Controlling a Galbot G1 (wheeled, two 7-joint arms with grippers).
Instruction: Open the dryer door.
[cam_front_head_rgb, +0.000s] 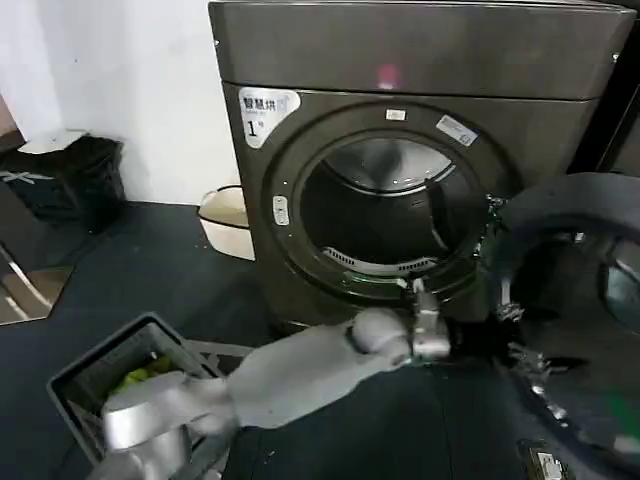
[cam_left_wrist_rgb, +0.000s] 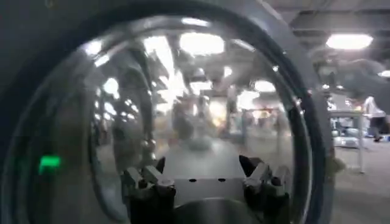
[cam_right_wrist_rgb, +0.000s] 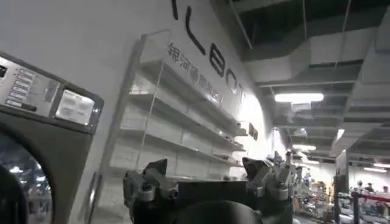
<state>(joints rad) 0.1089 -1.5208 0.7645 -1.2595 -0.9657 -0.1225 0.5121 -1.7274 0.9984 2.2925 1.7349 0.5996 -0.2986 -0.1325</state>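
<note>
The dryer (cam_front_head_rgb: 420, 60) is a dark grey-bronze machine with a white "1" sticker and a red light on its front. Its drum opening (cam_front_head_rgb: 385, 215) is uncovered. The dryer door (cam_front_head_rgb: 560, 215) stands swung out to the right, its inner rim and glass bowl facing the opening. My left arm reaches in from the lower left, and the left gripper (cam_front_head_rgb: 420, 302) sits at the opening's lower rim, close to the door. In the left wrist view the left gripper (cam_left_wrist_rgb: 204, 176) is open with nothing between its fingers, right before the door's glass (cam_left_wrist_rgb: 183, 91). My right gripper (cam_right_wrist_rgb: 207, 173) is open and holds nothing.
A white basin (cam_front_head_rgb: 225, 220) stands on the floor left of the dryer. A grey basket (cam_front_head_rgb: 105, 365) with yellow-green things is at the lower left, and a black bin (cam_front_head_rgb: 70, 180) at the far left. The right wrist view faces another machine's control panel (cam_right_wrist_rgb: 42, 97) and wall shelves (cam_right_wrist_rgb: 183, 115).
</note>
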